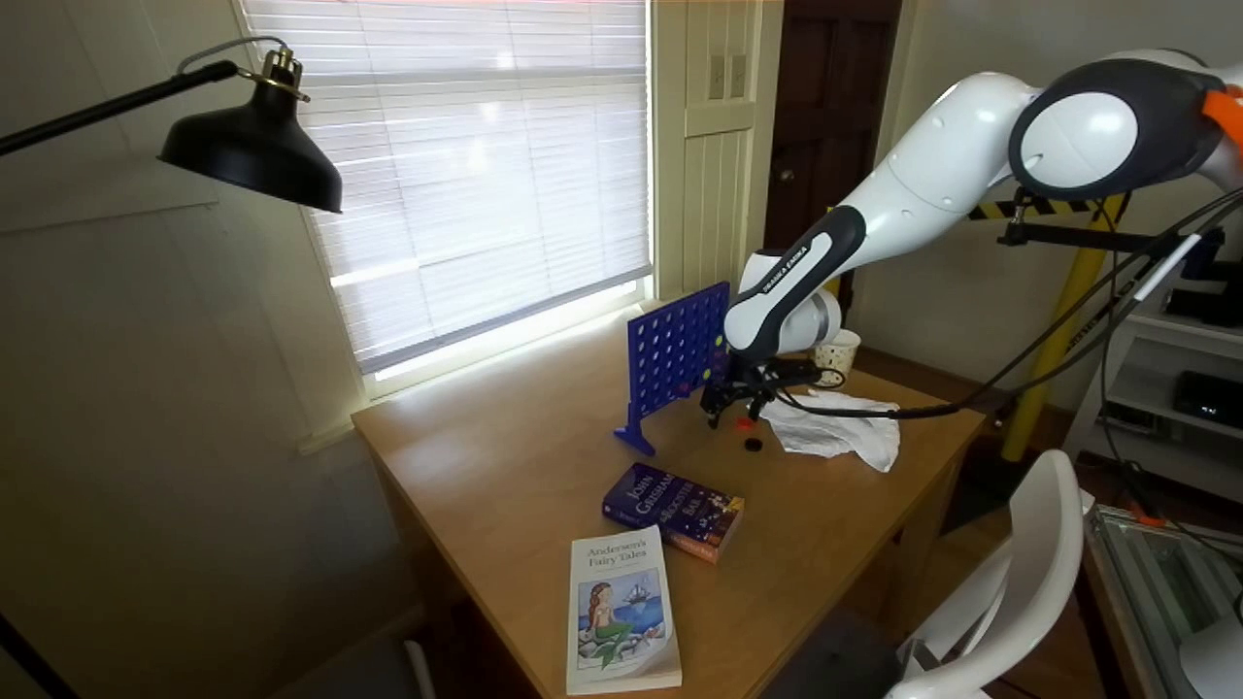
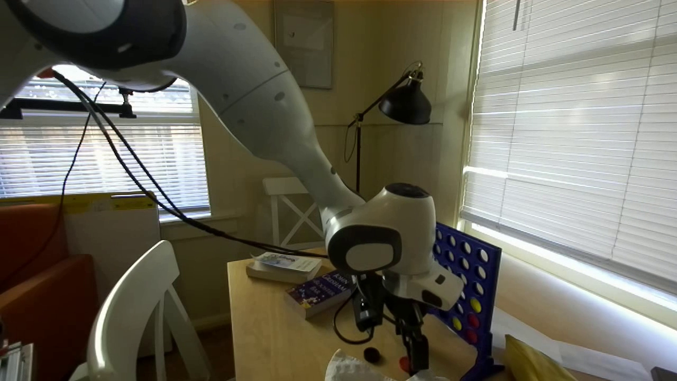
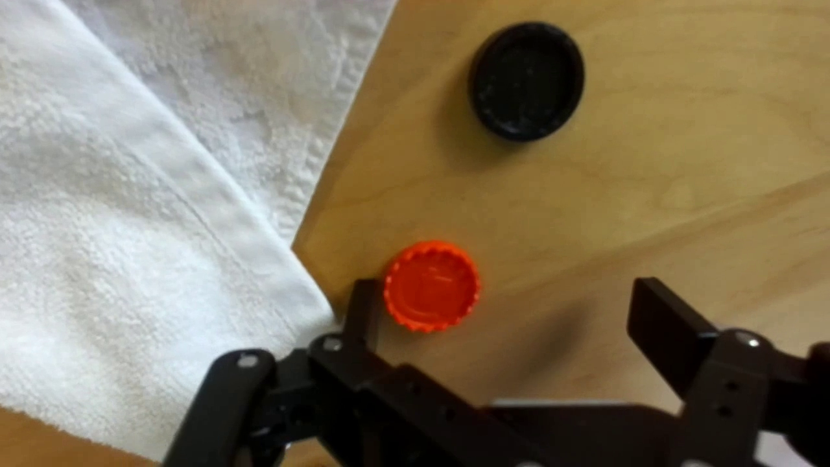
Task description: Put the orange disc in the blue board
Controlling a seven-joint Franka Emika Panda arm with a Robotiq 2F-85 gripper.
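Wrist view, gripper (image 3: 506, 298): stood spread wide, one side just beside the orange disc (image 3: 432, 286); contact was unclear.
Orange disc: lay on the surface (image 3: 681, 162), near a corner of the white cloth (image 3: 162, 227).
Black disc (image 3: 526, 81): lay apart from the orange one.
Blue board (image 1: 678, 349): stood upright near the gripper in both exterior views.
Purple book (image 1: 673, 507): lay farther off.

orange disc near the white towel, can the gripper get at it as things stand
Probably yes: the gripper is open, and in the wrist view the orange disc shows between its jaws, uncovered; the white towel and black rimmed disc lie clear of it.
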